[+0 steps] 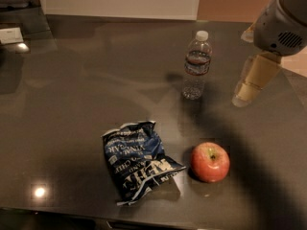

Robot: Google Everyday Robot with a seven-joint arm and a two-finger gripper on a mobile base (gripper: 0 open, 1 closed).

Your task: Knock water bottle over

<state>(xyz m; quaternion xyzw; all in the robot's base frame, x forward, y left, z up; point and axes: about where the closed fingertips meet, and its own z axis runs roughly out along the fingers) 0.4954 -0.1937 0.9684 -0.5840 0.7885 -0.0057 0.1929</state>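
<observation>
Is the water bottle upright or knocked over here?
Upright: the water bottle stands on its base on the table, white cap at top. The gripper hangs to its right, not touching it.

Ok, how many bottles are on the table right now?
1. The water bottle stands upright toward the far side of the table, behind the apple. The gripper hangs to its right, apart from it. None seems hidden.
</observation>
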